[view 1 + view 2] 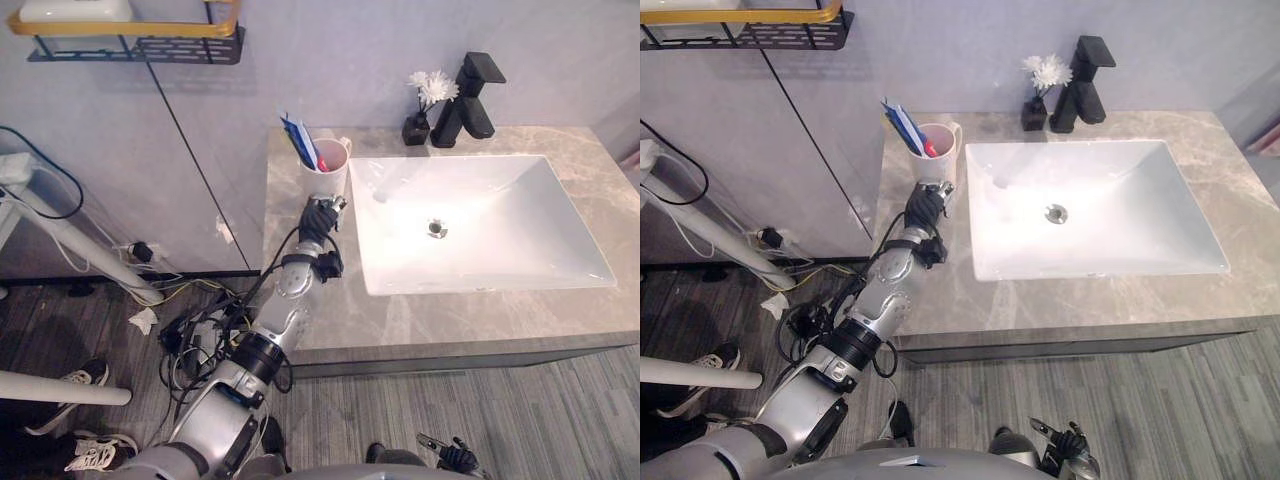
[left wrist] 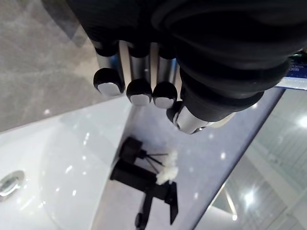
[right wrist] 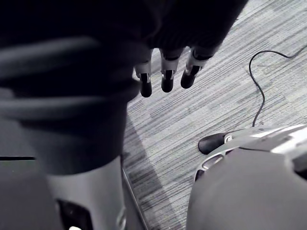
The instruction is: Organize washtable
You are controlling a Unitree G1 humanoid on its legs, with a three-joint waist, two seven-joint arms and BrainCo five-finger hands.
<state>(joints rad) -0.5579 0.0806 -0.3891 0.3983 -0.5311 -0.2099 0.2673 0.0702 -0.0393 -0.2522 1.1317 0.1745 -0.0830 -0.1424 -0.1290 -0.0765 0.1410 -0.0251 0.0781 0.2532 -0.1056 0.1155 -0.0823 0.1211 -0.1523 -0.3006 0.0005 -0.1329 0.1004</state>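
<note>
A: Risk check, what goes wrong from here?

B: Cup (image 1: 327, 165) tips over. It's tall, loaded with blue-and-white and red items (image 1: 300, 140) leaning toward the upper left, and it stands at the upper left corner of the counter (image 1: 450, 320), just beside the sink (image 1: 500, 200) rim. The left hand (image 1: 319, 218) is low against its wall. My read is that a shove there, or a one-sided grab, tilts it into the basin or spills the items.

A: Fingers?

B: Left fingers (image 2: 139, 91) are curled shut, side by side, thumb alongside, nothing clasped. In the eye views the cup sits directly above the fingertips, centre-left of frame. Touching or just clear, can't tell.

A: Other arm?

B: Right hand (image 3: 165, 72) hangs over the floor (image 3: 216, 110), lower right of frame, fingers loose, empty.
</note>
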